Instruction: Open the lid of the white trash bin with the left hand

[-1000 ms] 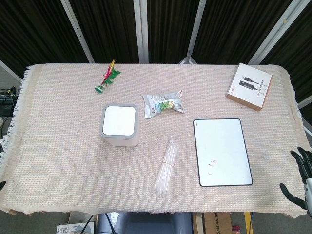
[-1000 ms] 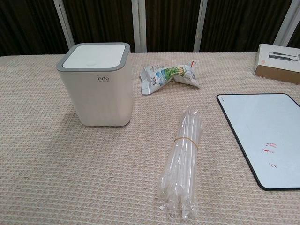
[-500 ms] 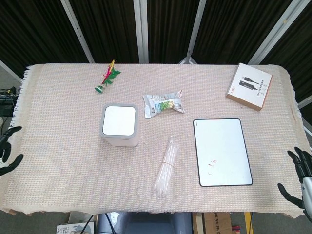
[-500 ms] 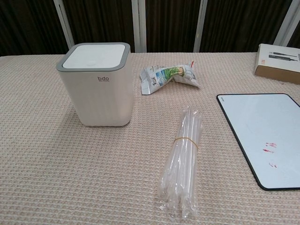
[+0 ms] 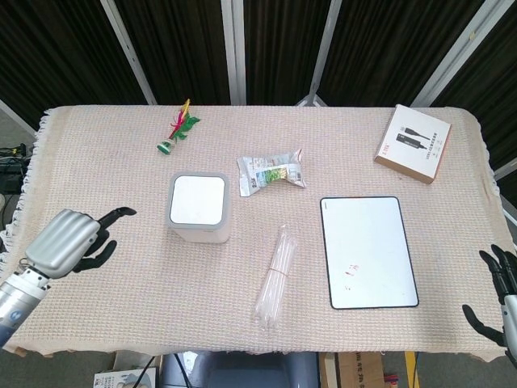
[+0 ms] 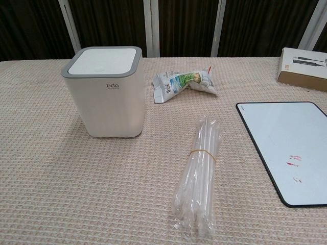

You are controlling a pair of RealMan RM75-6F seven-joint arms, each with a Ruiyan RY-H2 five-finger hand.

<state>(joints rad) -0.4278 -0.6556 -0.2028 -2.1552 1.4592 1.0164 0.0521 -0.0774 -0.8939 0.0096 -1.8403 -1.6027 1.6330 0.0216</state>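
The white trash bin (image 5: 198, 208) stands left of the table's middle, its flat white lid (image 6: 104, 60) lying level inside a grey rim. My left hand (image 5: 71, 239) hovers over the table's left part, a short way left of the bin and apart from it. It holds nothing; one finger points toward the bin and the others are loosely bent. My right hand (image 5: 498, 293) hangs off the table's near right corner with fingers spread and nothing in it. The chest view shows neither hand.
A snack packet (image 5: 271, 170) lies just behind and right of the bin. A bundle of clear straws (image 5: 275, 275) lies in front, a whiteboard (image 5: 368, 251) to the right, a brown box (image 5: 413, 144) at the far right, and a feathered toy (image 5: 178, 129) at the far left.
My left hand has come in from the table's left edge and moved right toward the bin. The right hand has hardly moved. The bin and lid are unchanged.
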